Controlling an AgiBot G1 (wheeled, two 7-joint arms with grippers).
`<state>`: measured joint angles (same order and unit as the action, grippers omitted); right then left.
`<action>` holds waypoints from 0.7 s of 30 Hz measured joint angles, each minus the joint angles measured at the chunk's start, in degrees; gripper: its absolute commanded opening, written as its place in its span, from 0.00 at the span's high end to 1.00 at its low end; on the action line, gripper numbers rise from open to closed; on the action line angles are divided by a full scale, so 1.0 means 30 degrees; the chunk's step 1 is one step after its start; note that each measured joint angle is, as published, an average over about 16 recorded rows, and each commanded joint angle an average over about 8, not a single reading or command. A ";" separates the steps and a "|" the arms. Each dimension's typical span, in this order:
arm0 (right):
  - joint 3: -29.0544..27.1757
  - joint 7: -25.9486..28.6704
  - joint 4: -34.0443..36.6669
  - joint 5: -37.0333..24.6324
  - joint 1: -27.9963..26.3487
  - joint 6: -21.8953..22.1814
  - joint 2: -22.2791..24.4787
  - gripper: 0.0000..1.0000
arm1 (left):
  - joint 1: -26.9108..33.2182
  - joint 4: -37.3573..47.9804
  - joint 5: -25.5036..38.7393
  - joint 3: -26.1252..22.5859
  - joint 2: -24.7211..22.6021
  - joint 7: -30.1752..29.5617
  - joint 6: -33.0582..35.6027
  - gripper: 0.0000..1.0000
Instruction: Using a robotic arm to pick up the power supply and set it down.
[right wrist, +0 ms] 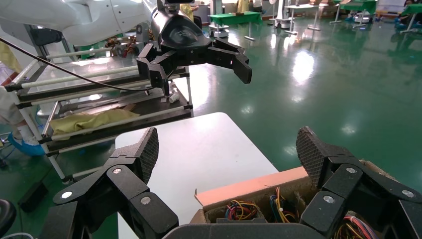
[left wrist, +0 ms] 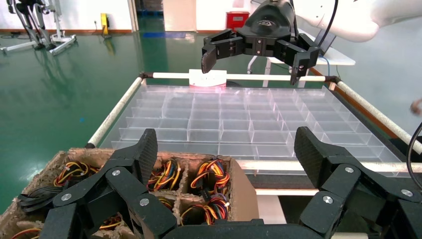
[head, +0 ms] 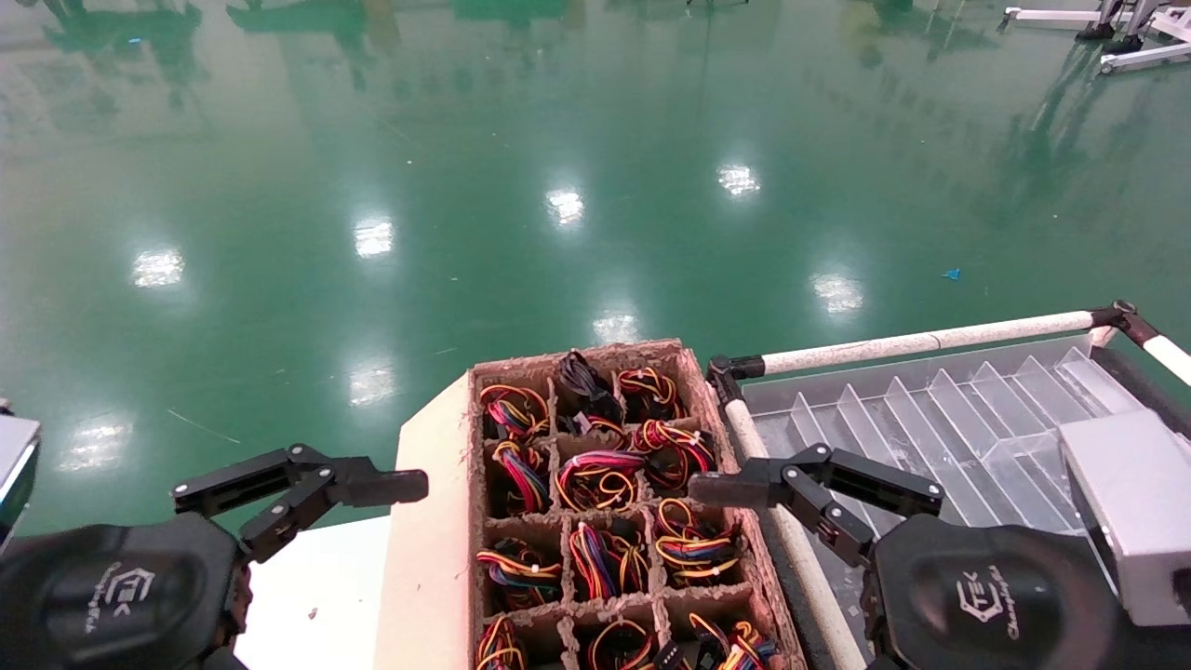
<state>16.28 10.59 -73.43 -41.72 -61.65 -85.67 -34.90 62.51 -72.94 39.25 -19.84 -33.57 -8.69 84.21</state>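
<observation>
Power supply wire bundles (head: 595, 479) are seen packed in a cardboard divider box (head: 437, 521). Left gripper (head: 409, 486) and right gripper (head: 712, 490) are held at opposite box edges, jaws spread wide, nothing gripped.

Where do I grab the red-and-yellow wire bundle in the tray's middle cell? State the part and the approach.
Grip the wire bundle across the top of its coiled loop, coming straight down from above. The cell walls of the pulp tray close off every side, so only the top is open. Any metal body beneath is hidden. The open right gripper hovers nearest.
</observation>
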 measured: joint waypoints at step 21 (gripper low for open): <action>0.0032 -0.0007 0.0038 -0.0248 -0.0021 0.0186 0.0031 0.00 | 0.0000 0.0001 0.0000 0.0000 0.0000 0.0000 0.0001 1.00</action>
<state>16.38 10.57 -73.31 -42.47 -61.71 -85.11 -34.81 62.51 -72.94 39.25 -19.84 -33.57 -8.69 84.21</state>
